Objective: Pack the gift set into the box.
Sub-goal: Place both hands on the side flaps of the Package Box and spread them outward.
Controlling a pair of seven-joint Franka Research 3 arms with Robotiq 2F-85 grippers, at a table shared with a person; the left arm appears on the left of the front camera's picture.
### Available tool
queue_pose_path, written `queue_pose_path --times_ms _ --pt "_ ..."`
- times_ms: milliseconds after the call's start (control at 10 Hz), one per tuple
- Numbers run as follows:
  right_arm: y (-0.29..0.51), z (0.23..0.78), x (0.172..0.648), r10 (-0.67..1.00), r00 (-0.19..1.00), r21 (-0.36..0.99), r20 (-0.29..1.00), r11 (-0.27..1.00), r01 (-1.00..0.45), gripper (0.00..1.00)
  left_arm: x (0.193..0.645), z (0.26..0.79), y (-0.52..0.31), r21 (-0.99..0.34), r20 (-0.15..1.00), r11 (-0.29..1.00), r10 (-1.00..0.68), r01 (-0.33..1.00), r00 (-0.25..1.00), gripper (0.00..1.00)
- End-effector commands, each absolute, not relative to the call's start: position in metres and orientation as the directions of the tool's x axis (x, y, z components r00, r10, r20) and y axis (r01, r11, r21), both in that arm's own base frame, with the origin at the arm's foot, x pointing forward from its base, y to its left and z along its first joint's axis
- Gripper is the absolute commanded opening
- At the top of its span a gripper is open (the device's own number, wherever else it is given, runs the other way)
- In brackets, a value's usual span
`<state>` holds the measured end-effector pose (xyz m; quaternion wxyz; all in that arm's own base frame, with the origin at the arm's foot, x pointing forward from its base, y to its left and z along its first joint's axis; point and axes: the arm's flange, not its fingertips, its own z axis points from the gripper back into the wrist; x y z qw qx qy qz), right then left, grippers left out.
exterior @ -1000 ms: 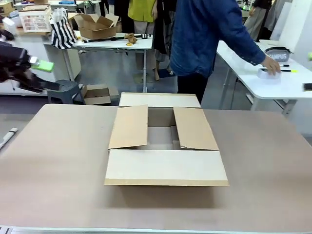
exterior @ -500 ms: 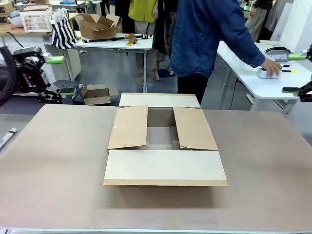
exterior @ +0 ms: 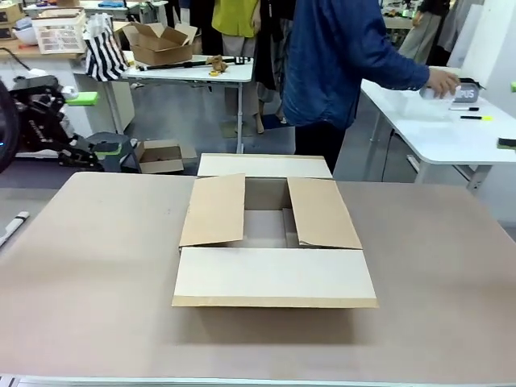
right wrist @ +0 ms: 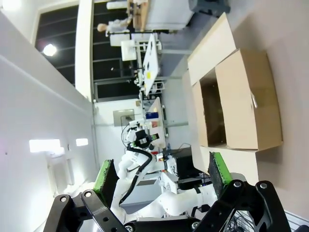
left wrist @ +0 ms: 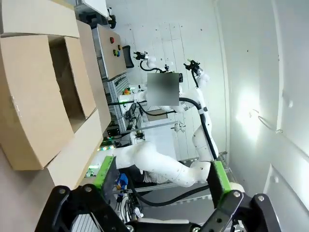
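Evidently packing is not yet begun. At the left, the left gripper [left wrist: 161,174] is held wide open, empty. One box [exterior: 270,274] is set mid-table, its four flaps unsealed and its visible interior bare. One hand [exterior: 441,81] of the person is seen at a side table [exterior: 451,137]. The right gripper [right wrist: 161,174] is likewise parted and empty.

Table [exterior: 97,282]: flat grey-brown top. Carries one plain brown cardboard box [exterior: 274,278], centred, side flaps folded inward, near and far flaps spread outward.
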<state>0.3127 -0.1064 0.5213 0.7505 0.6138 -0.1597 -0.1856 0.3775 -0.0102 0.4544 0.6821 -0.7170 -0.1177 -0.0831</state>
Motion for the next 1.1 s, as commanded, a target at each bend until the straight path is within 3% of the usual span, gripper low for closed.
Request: queue_pose_path --times_ms 0,100,200,400,700,800,1000 --pt "-0.103 0.521 0.318 -0.471 0.881 0.984 0.042 0.172 0.045 1.0 0.377 0.455 -0.01 -0.958 0.28 -0.044 0.056 0.283 0.958 1.0" --pt "-0.103 0.521 0.318 -0.471 0.881 0.984 0.042 0.172 0.045 1.0 0.388 0.473 -0.035 -0.956 0.179 0.226 -0.06 0.188 0.982 1.0" --pt "-0.103 0.521 0.318 -0.471 0.881 0.984 0.042 0.172 0.045 1.0 0.409 0.493 -0.071 -0.917 0.105 0.363 -0.181 0.166 0.978 1.0" --pt "-0.103 0.521 0.318 -0.471 0.881 0.984 0.042 0.172 0.045 1.0 0.45 0.522 -0.166 -0.742 -0.087 0.666 -0.205 0.074 0.975 1.0" --pt "-0.103 0.521 0.318 -0.471 0.881 0.984 0.042 0.172 0.045 1.0 0.468 0.532 -0.253 -0.475 -0.165 0.879 -0.136 0.042 0.977 1.0" --pt "-0.103 0.521 0.318 -0.471 0.881 0.984 0.042 0.172 0.045 1.0 0.468 0.527 -0.28 -0.326 -0.133 0.944 0.006 -0.049 0.991 1.0" --pt "-0.103 0.521 0.318 -0.471 0.881 0.984 0.042 0.172 0.045 1.0 0.46 0.509 -0.337 -0.168 -0.109 0.985 -0.049 0.03 0.993 1.0"
